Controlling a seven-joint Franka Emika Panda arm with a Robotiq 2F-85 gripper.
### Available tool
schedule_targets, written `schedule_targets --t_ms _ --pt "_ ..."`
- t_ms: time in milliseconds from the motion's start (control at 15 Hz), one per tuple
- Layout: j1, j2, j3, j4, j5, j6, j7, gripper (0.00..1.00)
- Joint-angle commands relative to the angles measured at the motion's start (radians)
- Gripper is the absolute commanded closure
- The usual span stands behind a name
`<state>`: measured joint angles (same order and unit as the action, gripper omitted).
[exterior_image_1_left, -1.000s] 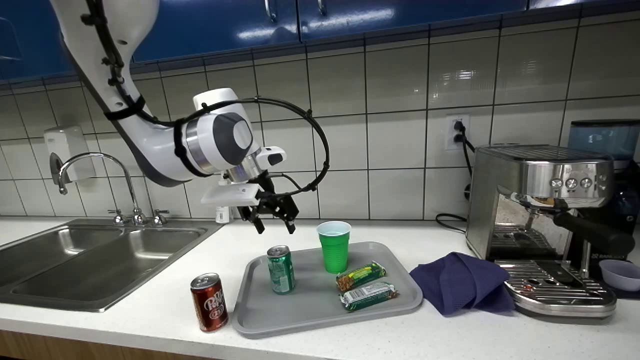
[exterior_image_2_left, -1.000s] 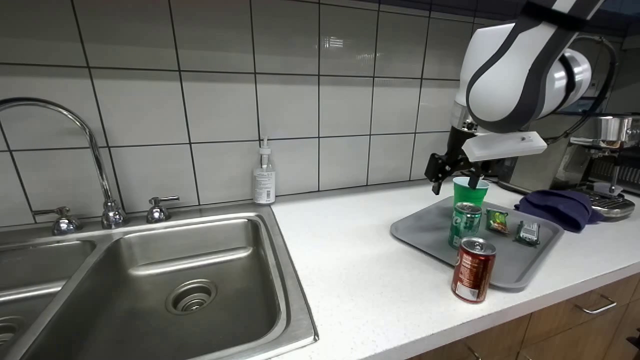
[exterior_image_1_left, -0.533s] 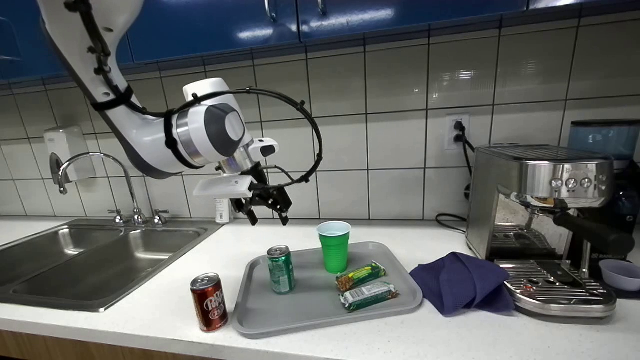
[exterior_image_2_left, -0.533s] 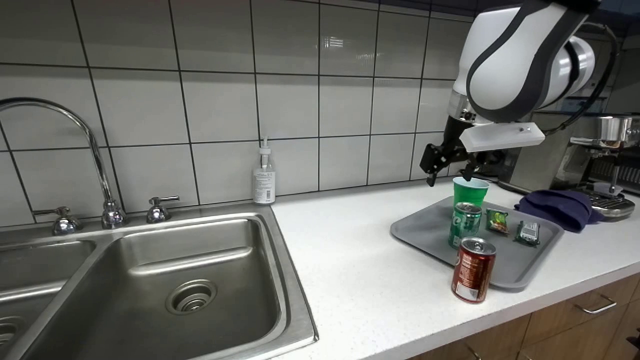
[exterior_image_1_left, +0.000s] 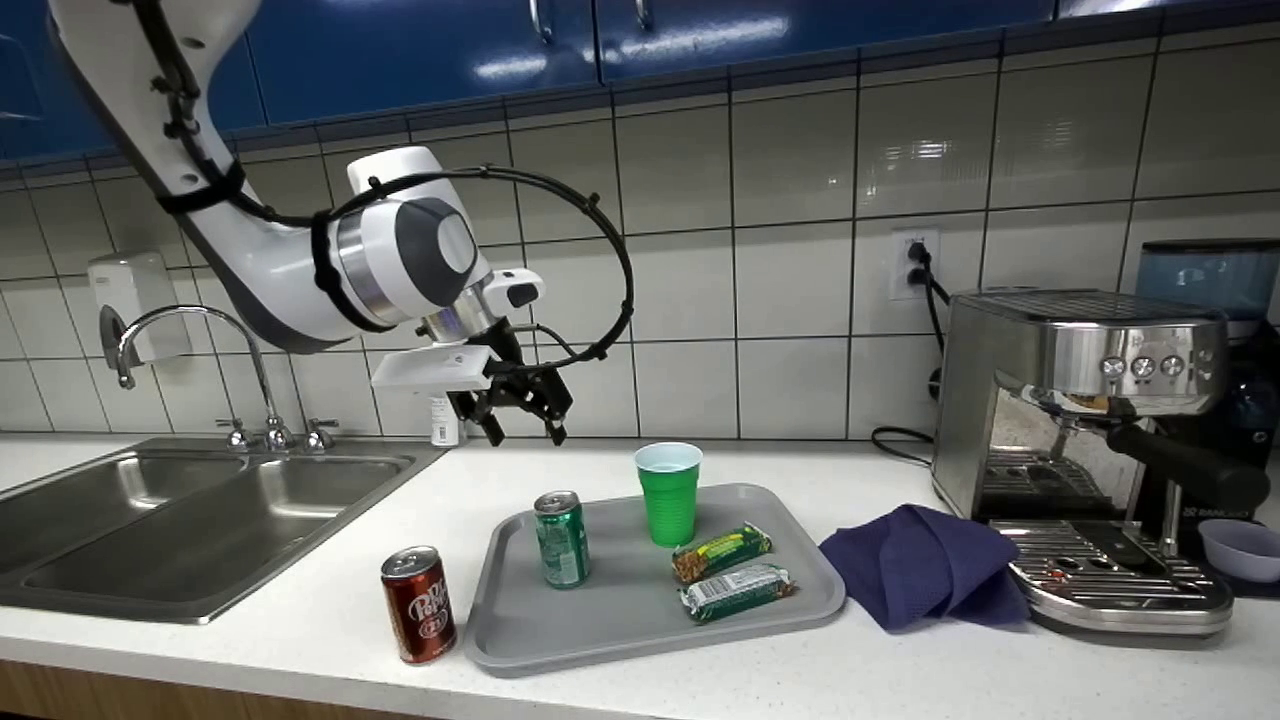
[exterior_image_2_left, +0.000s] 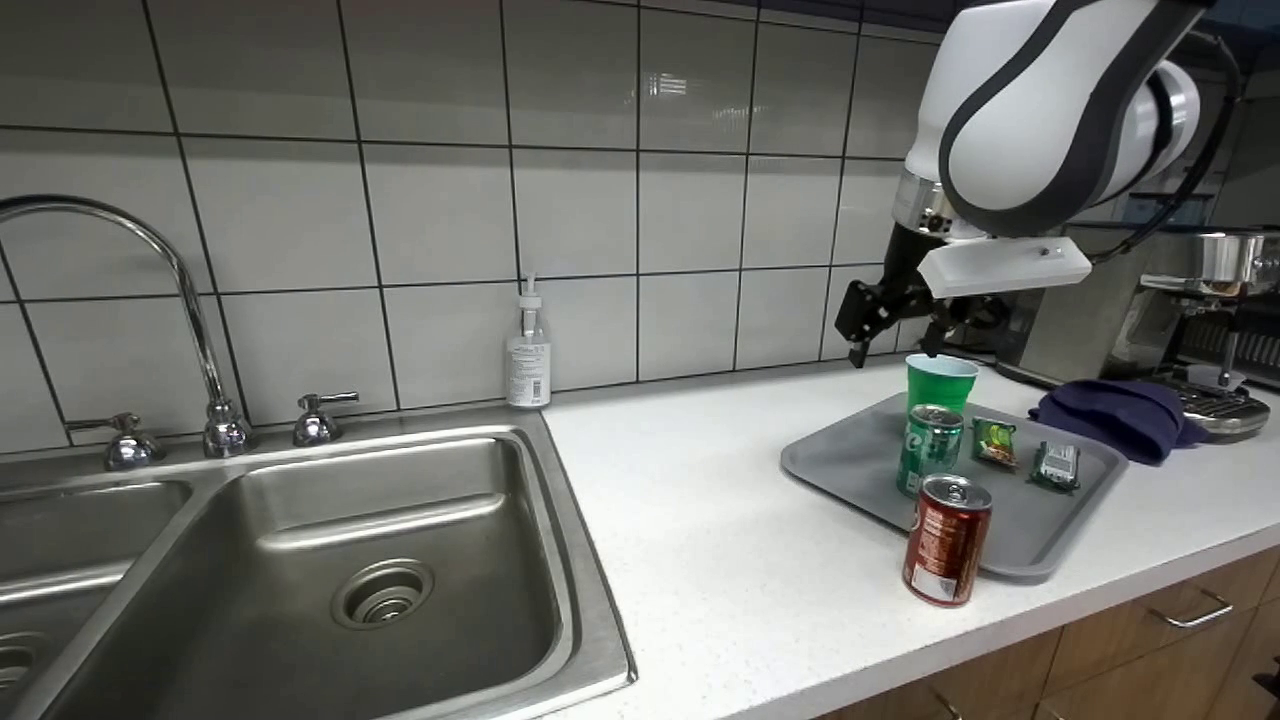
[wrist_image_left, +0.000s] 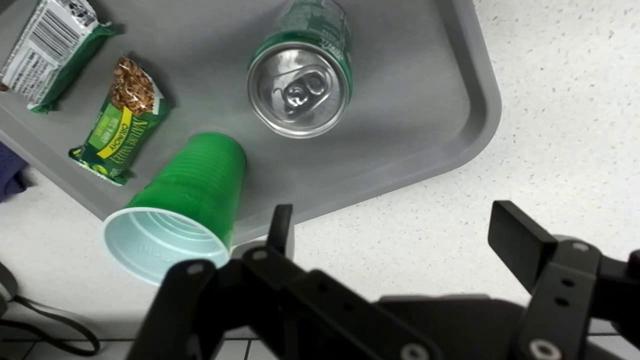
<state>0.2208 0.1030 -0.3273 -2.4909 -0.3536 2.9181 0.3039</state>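
The gripper (wrist_image_left: 393, 220) hangs in the air with its fingers wide apart, speckled countertop (wrist_image_left: 390, 255) showing between them in the wrist view.

Nearest to it is a green cup (wrist_image_left: 195, 180), bright outside with fine rings toward the base and a pale rim and lining. It stands upright, lower than the gripper and off beside the finger at the left of the wrist view, apart from it. Its ribbed inner wall shows; the bottom is hidden.

A green can (wrist_image_left: 300, 90), silver-lidded with a pull tab, also stands upright below the gripper, out ahead of the fingertips.

Both rest on a gray tray (exterior_image_1_left: 620, 640) with rounded corners. The tray also holds two wrapped snacks past the cup: a bar with a yellow band (wrist_image_left: 122, 120) and, farther out, a bar with a barcode (wrist_image_left: 50, 52) facing up.

Beyond the green can from the gripper, a red can (exterior_image_1_left: 418, 605) stands upright on the countertop, just beside the tray. On the cup's side, farther away, lies a rumpled purple cloth (exterior_image_1_left: 925, 568), then a coffee machine (exterior_image_1_left: 1085, 350). Off the gripper's opposite side is a steel sink (exterior_image_2_left: 580, 560), its drain visible in an exterior view.
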Motion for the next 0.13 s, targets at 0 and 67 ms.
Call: schedule_targets --t_ms 0,67 --pt "0.0 0.0 0.0 0.0 0.0 0.0 0.0 0.0" --pt "0.0 0.0 0.0 -0.001 0.0 0.0 0.0 0.0"
